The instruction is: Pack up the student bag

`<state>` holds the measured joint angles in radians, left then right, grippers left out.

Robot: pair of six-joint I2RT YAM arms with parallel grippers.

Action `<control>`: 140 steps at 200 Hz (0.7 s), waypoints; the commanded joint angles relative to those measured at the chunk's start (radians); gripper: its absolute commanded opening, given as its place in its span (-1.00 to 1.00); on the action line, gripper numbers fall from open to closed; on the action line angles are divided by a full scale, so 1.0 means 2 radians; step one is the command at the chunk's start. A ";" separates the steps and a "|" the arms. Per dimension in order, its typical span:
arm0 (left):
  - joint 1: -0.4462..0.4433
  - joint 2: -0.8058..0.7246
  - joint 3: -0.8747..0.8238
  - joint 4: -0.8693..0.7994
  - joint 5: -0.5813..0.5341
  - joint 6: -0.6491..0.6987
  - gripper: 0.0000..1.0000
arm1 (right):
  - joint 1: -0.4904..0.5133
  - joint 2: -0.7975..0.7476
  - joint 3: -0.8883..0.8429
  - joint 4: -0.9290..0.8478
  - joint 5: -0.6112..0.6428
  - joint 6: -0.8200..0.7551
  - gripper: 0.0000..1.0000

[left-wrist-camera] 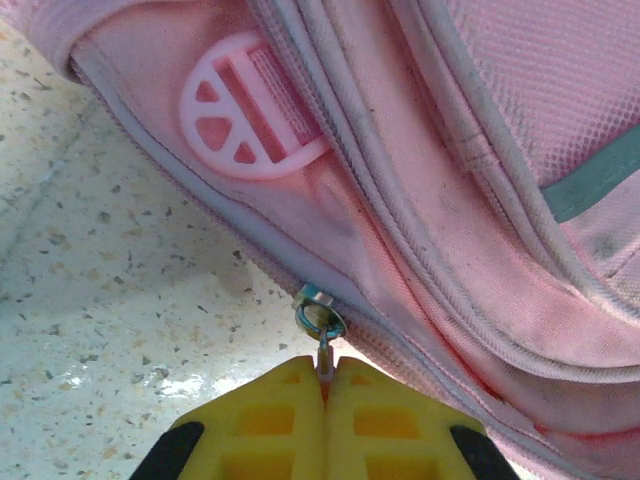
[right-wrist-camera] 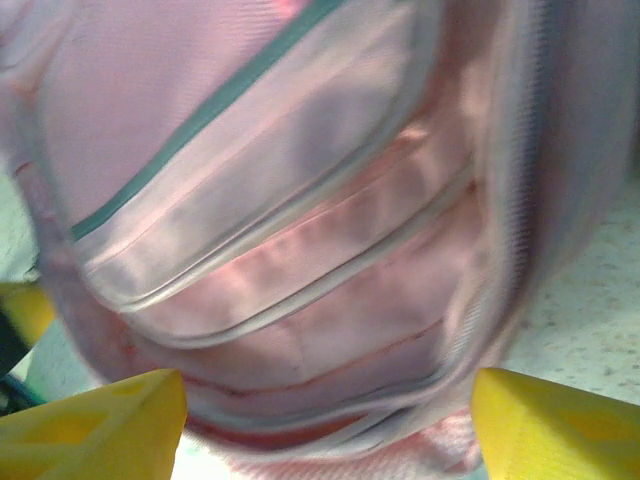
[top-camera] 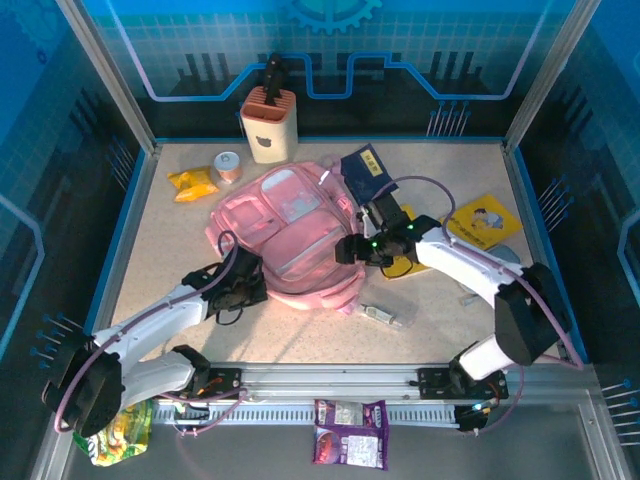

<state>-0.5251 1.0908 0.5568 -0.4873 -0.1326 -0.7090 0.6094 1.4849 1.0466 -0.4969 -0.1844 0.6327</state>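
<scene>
Left gripper [left-wrist-camera: 326,385]: fingers together, clamped on the zip pull [left-wrist-camera: 322,318], likely to anchor or draw the zip.
Right gripper [right-wrist-camera: 325,425]: fingers wide apart, gripping nothing, bag [right-wrist-camera: 300,250] fabric between; probably poised to brace it.
Bag [top-camera: 290,225]: flat at table [top-camera: 170,250] centre.
Left arm [top-camera: 150,325]: low, reaching toward 1 o'clock, meeting the bag's 7 o'clock edge.
Right arm [top-camera: 470,262]: elbow at 4 o'clock, forearm pointing to 9 o'clock.

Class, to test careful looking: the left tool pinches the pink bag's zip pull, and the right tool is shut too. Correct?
No. The right tool is open wide over the student bag, as the right wrist view shows. The left tool does pinch the zip pull.
</scene>
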 commanded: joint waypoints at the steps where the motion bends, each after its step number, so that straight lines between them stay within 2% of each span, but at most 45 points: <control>1: -0.008 -0.009 -0.011 0.010 0.011 -0.017 -1.00 | 0.053 -0.013 -0.006 0.036 -0.020 -0.045 0.45; 35: -0.008 -0.014 -0.009 0.009 0.007 -0.012 -1.00 | 0.104 0.041 0.025 0.080 -0.054 -0.153 0.37; 59: -0.008 -0.020 -0.008 0.003 0.001 -0.013 -1.00 | 0.129 0.079 0.040 0.104 -0.058 -0.215 0.23; 91: -0.008 -0.023 -0.006 0.002 0.000 -0.015 -1.00 | 0.149 0.118 0.052 0.132 -0.065 -0.272 0.20; 140: -0.007 -0.020 0.002 -0.006 -0.008 -0.009 -1.00 | 0.174 0.173 0.068 0.145 -0.045 -0.314 -0.12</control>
<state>-0.5323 1.0645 0.5449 -0.4805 -0.1341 -0.7311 0.9306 1.7889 1.1526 -0.2459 -0.2909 0.0864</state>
